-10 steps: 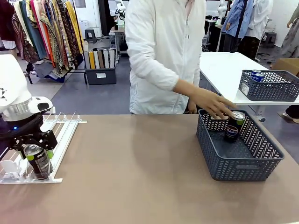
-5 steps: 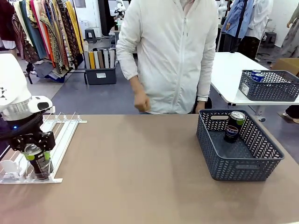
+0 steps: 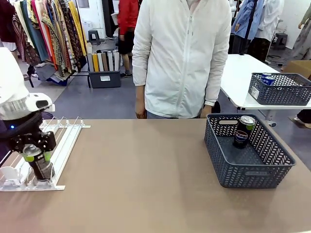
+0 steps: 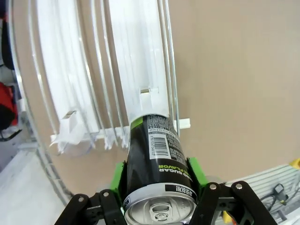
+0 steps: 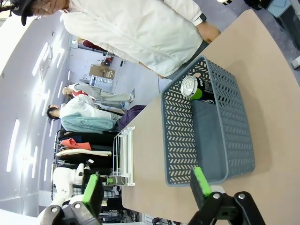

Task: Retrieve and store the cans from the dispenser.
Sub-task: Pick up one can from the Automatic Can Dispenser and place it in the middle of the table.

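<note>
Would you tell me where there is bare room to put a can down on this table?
The tabletop between the dispenser and the basket is bare. The basket floor beside its can is free. The dispenser's near end is crowded by the left gripper.

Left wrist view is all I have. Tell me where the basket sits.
Observer: The grey basket sits on the table's right side, near the person.
Operator: Report what's inside it.
Observer: One can stands upright at its far end.
Operator: Give me the right gripper's state.
Observer: The right gripper hangs open above the table, aimed toward the basket and holding nothing.
Operator: Confirm how the left gripper looks from the front.
Observer: The left gripper is shut on the black can at the near end of the dispenser.
</note>
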Motion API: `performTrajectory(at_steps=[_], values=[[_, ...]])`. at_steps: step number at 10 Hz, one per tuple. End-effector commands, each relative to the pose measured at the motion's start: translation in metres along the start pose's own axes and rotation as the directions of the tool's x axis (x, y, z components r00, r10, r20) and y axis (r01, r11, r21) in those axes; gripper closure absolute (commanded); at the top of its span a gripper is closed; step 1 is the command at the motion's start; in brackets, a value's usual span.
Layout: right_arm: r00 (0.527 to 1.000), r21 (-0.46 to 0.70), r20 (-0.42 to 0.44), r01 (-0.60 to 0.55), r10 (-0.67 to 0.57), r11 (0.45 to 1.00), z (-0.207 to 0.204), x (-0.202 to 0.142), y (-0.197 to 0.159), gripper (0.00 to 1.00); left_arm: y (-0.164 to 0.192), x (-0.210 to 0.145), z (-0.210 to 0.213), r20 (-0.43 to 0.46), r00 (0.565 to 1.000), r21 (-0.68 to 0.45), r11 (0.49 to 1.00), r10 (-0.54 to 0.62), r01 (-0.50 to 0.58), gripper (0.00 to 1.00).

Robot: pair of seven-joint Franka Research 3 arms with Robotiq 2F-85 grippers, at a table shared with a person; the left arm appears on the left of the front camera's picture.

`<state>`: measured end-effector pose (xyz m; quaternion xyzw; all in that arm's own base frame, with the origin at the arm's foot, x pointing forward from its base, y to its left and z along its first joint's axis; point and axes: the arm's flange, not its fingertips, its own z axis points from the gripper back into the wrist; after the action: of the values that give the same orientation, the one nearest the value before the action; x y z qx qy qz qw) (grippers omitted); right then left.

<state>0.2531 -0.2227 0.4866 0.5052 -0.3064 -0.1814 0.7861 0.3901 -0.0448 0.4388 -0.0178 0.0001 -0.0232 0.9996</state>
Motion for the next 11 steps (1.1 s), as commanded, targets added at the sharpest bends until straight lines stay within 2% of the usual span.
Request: performTrajectory(at_steps=[1,4,6,7,11], values=[[1.0,0.031,0.019,-0.02,0.019,0.999,-0.002,0.003,0.002,0.0,-0.015,-0.021,0.066,0.087,0.996,0.032,0.999,0.031,-0.034,1.0],[1.0,0.031,0.019,-0.02,0.019,0.999,-0.002,0.003,0.002,0.0,-0.025,-0.061,0.128,0.154,0.987,0.025,0.999,0.042,-0.046,1.0],[1.0,0.031,0.019,-0.02,0.019,0.999,-0.002,0.003,0.002,0.0,-0.018,-0.068,0.131,0.157,0.986,-0.016,0.998,0.061,-0.059,1.0],[1.0,0.031,0.019,-0.02,0.019,0.999,-0.002,0.003,0.002,0.0,-0.023,-0.066,0.136,0.157,0.987,0.016,0.999,0.031,-0.034,1.0],[1.0,0.031,0.019,-0.02,0.019,0.999,-0.002,0.003,0.002,0.0,-0.023,-0.066,0.136,0.157,0.987,0.016,0.999,0.031,-0.034,1.0]])
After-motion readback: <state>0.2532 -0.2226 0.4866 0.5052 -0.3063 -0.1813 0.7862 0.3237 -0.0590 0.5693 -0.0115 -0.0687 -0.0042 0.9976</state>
